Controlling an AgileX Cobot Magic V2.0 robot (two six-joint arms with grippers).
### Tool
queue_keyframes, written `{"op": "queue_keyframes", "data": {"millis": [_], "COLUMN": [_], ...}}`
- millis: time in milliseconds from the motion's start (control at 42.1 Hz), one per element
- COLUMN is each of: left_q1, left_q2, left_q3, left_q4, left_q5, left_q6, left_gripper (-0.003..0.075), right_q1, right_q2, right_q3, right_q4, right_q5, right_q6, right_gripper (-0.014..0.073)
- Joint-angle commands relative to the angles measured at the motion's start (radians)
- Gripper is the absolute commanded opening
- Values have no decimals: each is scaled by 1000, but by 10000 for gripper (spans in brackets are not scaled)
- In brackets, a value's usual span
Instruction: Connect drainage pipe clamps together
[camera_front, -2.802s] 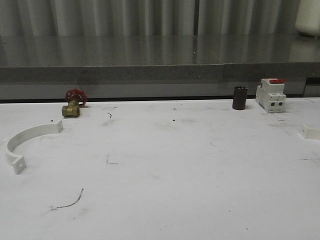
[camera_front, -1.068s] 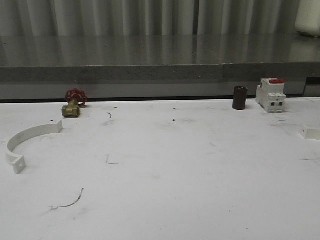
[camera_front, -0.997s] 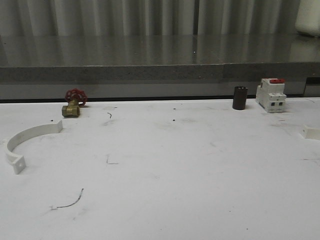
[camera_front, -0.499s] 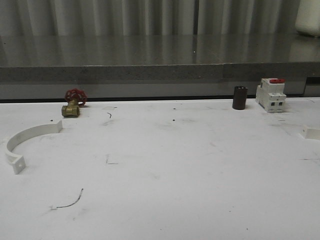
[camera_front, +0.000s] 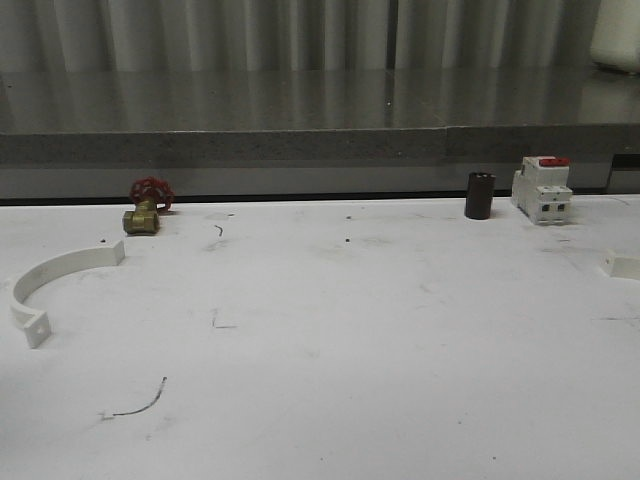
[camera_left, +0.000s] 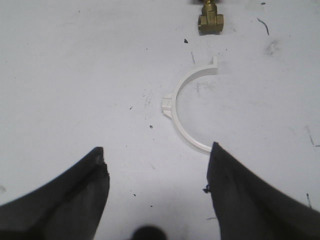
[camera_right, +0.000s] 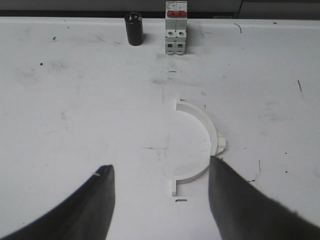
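Basically pre-grasp: neither half picked up yet, both grippers hang over the table with jaws spread wide and empty. Left clamp half (camera_front: 55, 275) lies flat at about 9 o'clock on the white table (camera_front: 340, 340), near the left edge; bulge faces 9 o'clock, open mouth toward 3 o'clock, tab-to-tab axis roughly 1-to-7 o'clock. Brass valve (camera_front: 145, 212) sits just beyond its far tab. Right clamp half (camera_right: 202, 150) is at 3 o'clock, cut by the frame edge in front view (camera_front: 622, 265); in wrist view its mouth faces away from its small outer lug. Breaker (camera_front: 541, 188) and dark cylinder (camera_front: 480, 195) stand well behind. Left gripper (camera_left: 157, 165) and right gripper (camera_right: 160, 185) each hover near their half. Next probably: descend, pinch each band, bring mouths together at centre.
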Motion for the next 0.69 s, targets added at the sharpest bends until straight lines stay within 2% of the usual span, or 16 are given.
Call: {"op": "queue_keyframes", "data": {"millis": [0, 142, 665], "left_q1": [-1, -5, -57], "left_q2": [87, 226, 631], "left_q3": [-91, -186, -360], "left_q4": [-8, -21, -17], "left_q5": [-4, 64, 47], "left_q6": [1, 51, 55], "left_gripper": [423, 420, 420], "right_q1": [-7, -7, -7], "right_q2": [1, 1, 1], "right_q3": [-34, -34, -34], "right_q4": [-7, -7, -7], "right_q5": [-69, -69, -68], "right_q6": [-11, -11, -11], "right_gripper": [447, 447, 447]}}
